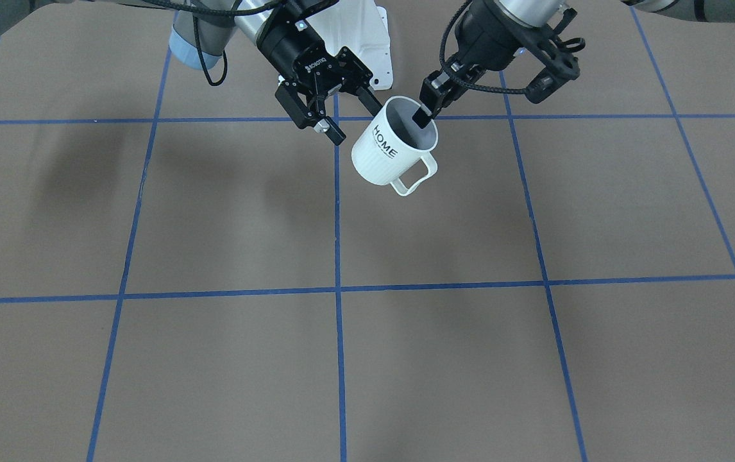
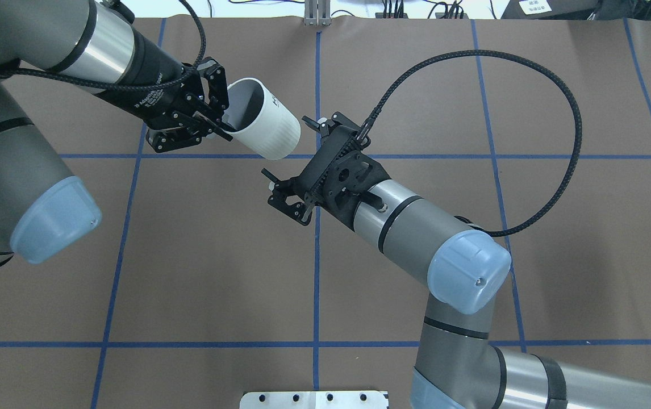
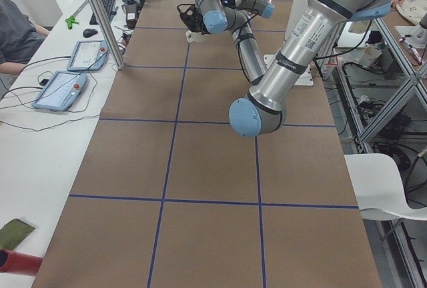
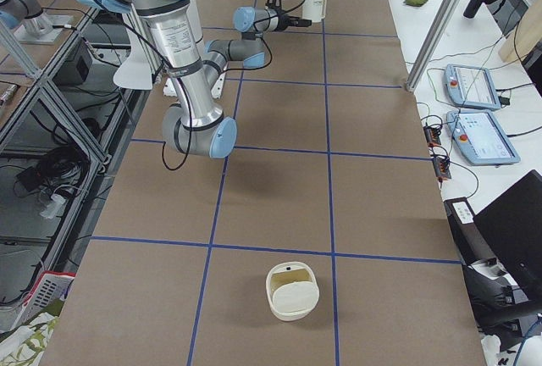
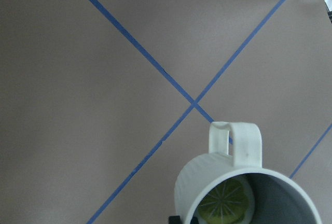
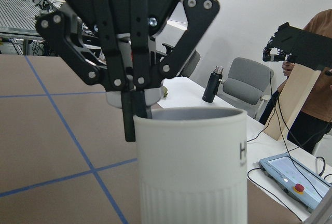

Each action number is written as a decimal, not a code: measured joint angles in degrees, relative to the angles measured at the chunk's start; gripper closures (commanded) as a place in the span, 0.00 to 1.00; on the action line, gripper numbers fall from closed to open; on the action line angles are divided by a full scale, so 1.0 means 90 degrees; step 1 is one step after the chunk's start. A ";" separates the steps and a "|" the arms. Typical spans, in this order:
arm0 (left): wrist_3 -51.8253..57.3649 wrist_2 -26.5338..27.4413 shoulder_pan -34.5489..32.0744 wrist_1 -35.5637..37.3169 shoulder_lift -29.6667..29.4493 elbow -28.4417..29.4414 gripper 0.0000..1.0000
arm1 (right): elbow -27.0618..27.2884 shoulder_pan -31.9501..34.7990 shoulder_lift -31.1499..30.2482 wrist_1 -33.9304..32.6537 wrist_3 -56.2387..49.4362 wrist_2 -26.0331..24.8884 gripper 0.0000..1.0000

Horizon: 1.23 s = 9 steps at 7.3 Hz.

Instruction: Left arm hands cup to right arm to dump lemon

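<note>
The cup, a white ribbed mug lettered "HOME", hangs tilted above the table with its handle pointing down. My left gripper is shut on its rim, one finger inside the mouth. In the overhead view the left gripper holds the cup from the left. The left wrist view looks into the cup, where the lemon lies as a yellow-green slice. My right gripper stands open just beside the cup without touching it; overhead, the right gripper faces the cup's base. The right wrist view shows the cup close ahead.
A white mounting plate lies behind the grippers by the robot's base. A white basket-like container sits at the table's near end in the exterior right view. Teach pendants lie on the side bench. A person stands beyond the table.
</note>
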 measured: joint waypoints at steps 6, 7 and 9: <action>-0.0085 0.0081 0.0165 0.0010 -0.0028 -0.0074 1.00 | 0.0008 -0.0168 -0.0007 0.0028 -0.0006 -0.0332 0.02; -0.0086 0.0084 0.0184 0.0010 -0.0028 -0.0083 1.00 | 0.0005 -0.0189 -0.0015 0.0031 -0.0006 -0.0370 0.02; -0.0088 0.0090 0.0220 0.0010 -0.0027 -0.0121 1.00 | 0.0005 -0.0208 -0.0031 0.0026 -0.0006 -0.0395 0.02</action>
